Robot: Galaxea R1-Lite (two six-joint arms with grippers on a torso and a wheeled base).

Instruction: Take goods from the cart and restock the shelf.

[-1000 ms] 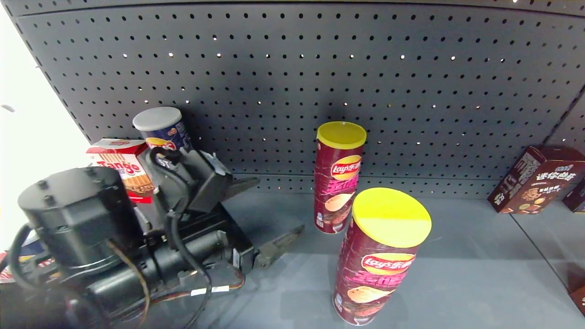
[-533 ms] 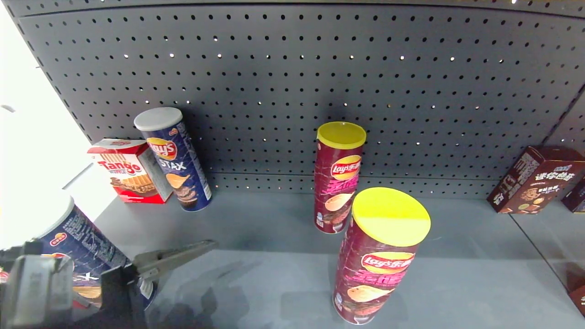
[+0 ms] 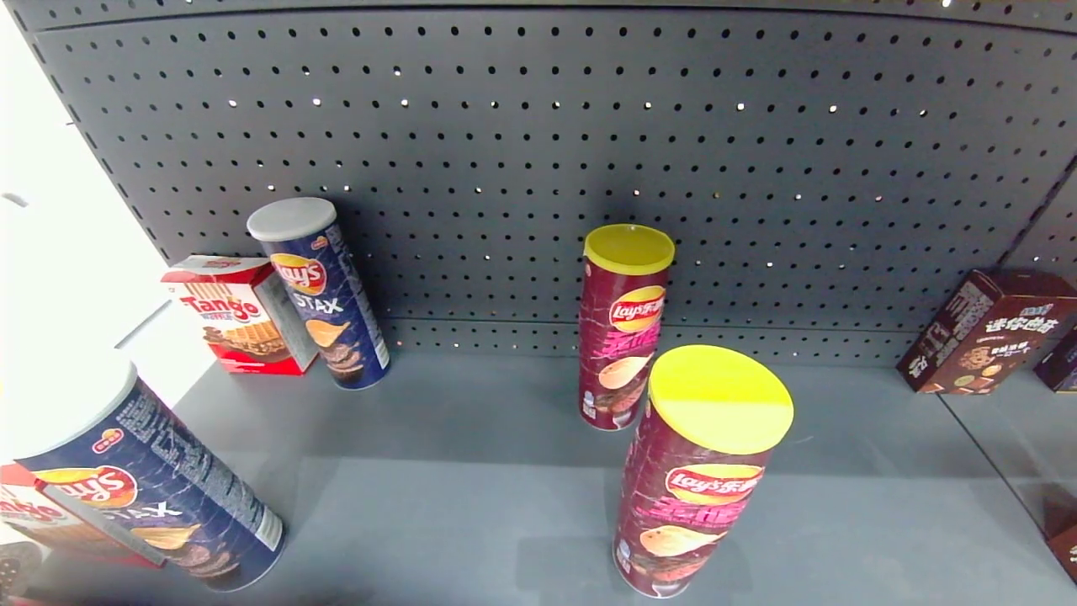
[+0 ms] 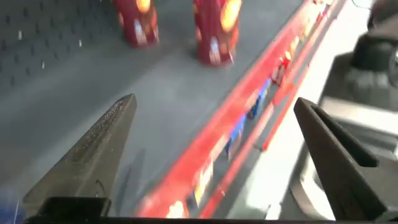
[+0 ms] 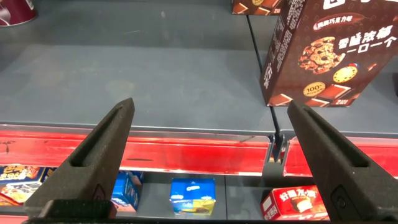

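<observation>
The grey shelf (image 3: 505, 471) runs across the head view, backed by a dark perforated panel (image 3: 538, 151). A red price strip (image 5: 186, 152) lines its front edge.

Four chip cans stand upright on it. The near maroon can (image 3: 694, 480) with a yellow lid stands close to the front edge, right of the middle. The far maroon can (image 3: 624, 328) stands just behind it, near the back panel. The near blue can (image 3: 143, 480) stands at the front left corner. The far blue can (image 3: 320, 295) stands at the back left, just beside a red wafer box (image 3: 231, 316). A second red box (image 3: 42, 513) touches the near blue can at the left edge.

A brown cookie box (image 3: 984, 332) stands at the back right, well apart from the cans.

The left pincer (image 4: 214, 99) hangs outside the shelf's front edge, spread wide and holding nothing, with both maroon cans well beyond it. The right pincer (image 5: 210, 104) is also spread wide and bare, facing the front edge near the brown cookie box.

Small blue packs (image 5: 193, 194) lie on the level below the red strip.
</observation>
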